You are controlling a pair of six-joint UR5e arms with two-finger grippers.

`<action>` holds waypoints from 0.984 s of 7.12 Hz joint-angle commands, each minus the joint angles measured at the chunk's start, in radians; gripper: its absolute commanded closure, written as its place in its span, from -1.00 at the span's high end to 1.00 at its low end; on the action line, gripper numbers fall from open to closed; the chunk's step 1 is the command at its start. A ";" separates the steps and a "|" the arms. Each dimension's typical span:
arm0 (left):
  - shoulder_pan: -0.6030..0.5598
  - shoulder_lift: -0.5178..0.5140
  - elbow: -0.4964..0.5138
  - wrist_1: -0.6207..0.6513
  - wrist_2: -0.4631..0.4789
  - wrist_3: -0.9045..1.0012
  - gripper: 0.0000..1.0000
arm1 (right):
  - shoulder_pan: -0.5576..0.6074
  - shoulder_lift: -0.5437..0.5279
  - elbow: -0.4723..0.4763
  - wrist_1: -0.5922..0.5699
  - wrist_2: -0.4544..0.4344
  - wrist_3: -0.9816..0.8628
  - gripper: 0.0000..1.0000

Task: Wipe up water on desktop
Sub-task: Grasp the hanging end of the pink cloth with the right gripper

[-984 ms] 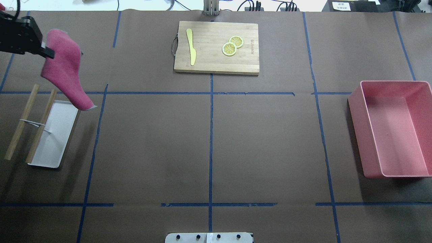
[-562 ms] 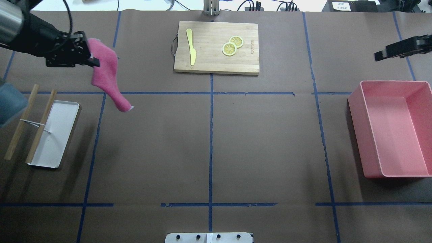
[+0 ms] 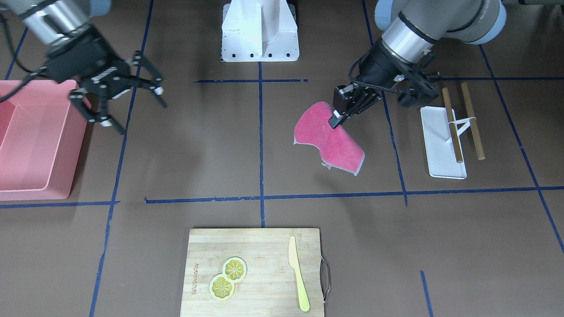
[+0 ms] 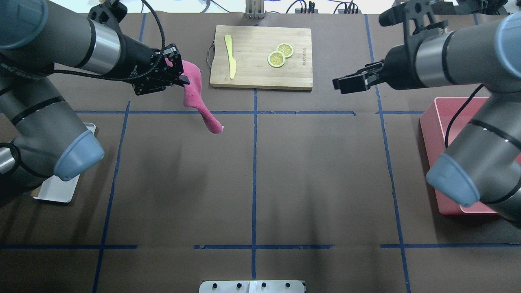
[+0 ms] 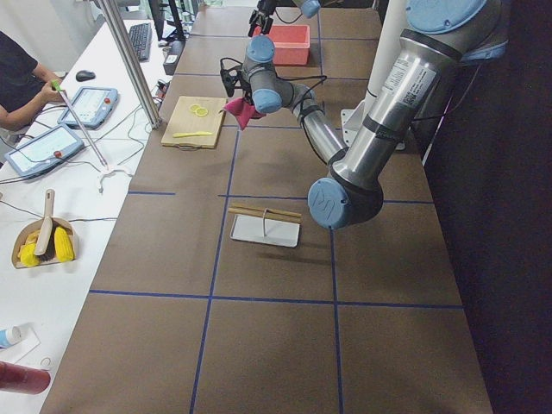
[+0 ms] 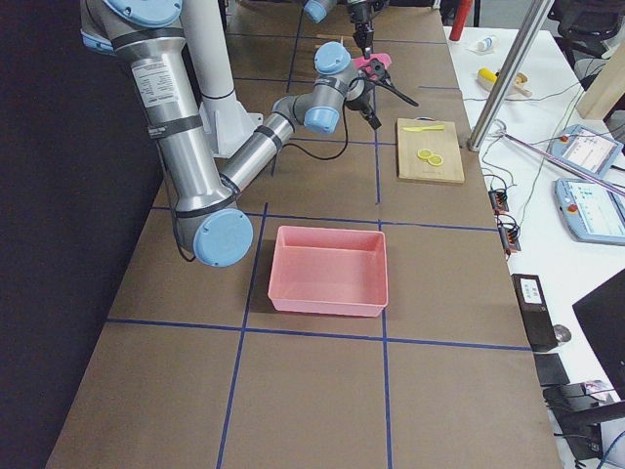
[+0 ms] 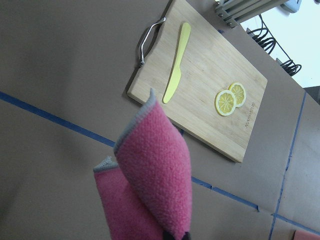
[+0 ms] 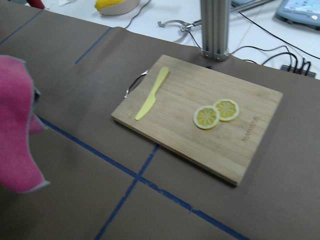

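The desktop [image 4: 317, 171] is a matte brown surface divided by blue tape lines; I see no water on it. My left gripper [image 4: 179, 77] is shut on a pink cloth [image 4: 195, 95] and holds it hanging above the desktop, left of the bamboo board. The cloth also shows in the front view [image 3: 330, 141], the left wrist view [image 7: 150, 185] and the right wrist view [image 8: 15, 140]. My right gripper [image 3: 131, 108] is open and empty in the air near the pink bin; it also shows in the overhead view [image 4: 340, 84].
A bamboo cutting board [image 4: 260, 77] with a yellow knife [image 4: 230, 57] and two lemon slices [image 4: 280, 55] lies at the far middle. A pink bin [image 3: 35, 141] stands on my right. A white tray [image 3: 440, 145] with wooden rods lies on my left.
My left arm has carried the pink cloth rightward, from over the white tray to just left of the cutting board. My right arm has come in from the right edge toward the middle.
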 commanded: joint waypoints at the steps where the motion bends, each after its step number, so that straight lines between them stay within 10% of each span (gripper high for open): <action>1: 0.053 -0.044 0.029 0.001 0.013 -0.021 -0.94 | -0.204 0.081 0.000 0.001 -0.248 -0.008 1.00; 3: 0.105 -0.092 0.046 0.006 0.026 -0.034 -0.94 | -0.351 0.097 -0.002 -0.001 -0.444 -0.014 1.00; 7: 0.123 -0.182 0.092 0.003 0.053 -0.112 -1.00 | -0.388 0.108 -0.008 -0.002 -0.451 -0.047 1.00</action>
